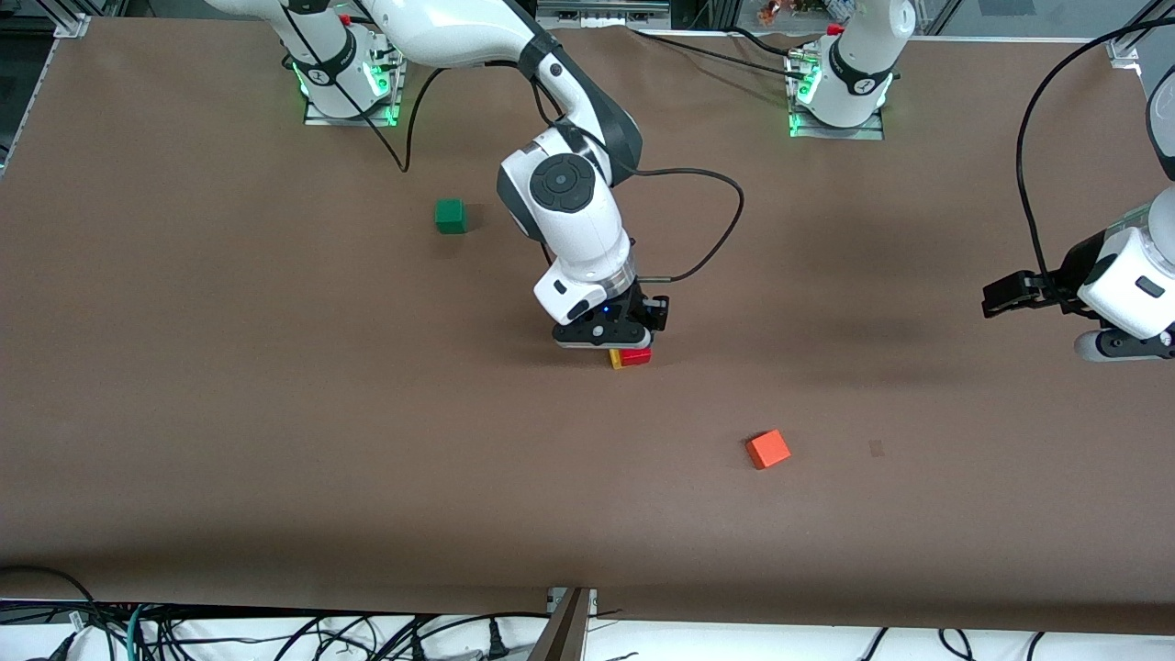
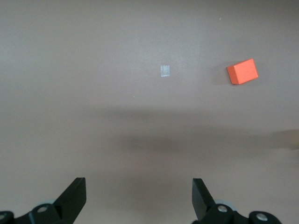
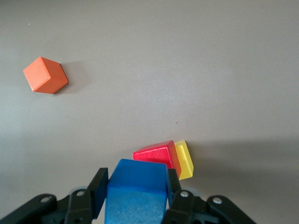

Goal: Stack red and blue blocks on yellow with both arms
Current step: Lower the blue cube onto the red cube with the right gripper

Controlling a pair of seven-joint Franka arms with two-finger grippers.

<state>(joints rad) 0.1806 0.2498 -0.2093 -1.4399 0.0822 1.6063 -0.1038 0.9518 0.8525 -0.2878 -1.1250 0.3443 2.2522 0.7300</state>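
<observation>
The red block (image 1: 634, 355) sits beside the yellow cube (image 1: 616, 360) at mid-table; both also show in the right wrist view, side by side. My right gripper (image 1: 613, 341) hangs just over this pair, shut on the blue block (image 3: 135, 191), which is hidden in the front view. My left gripper (image 1: 996, 301) is open and empty, up in the air at the left arm's end of the table; in its wrist view the fingers (image 2: 74, 198) stand wide apart over bare table.
An orange cube (image 1: 767, 449) lies nearer the front camera than the red and yellow pair, toward the left arm's end; it shows in both wrist views (image 2: 243, 72) (image 3: 45, 75). A green cube (image 1: 450, 216) sits near the right arm's base. A small pale mark (image 2: 165, 71) is on the table.
</observation>
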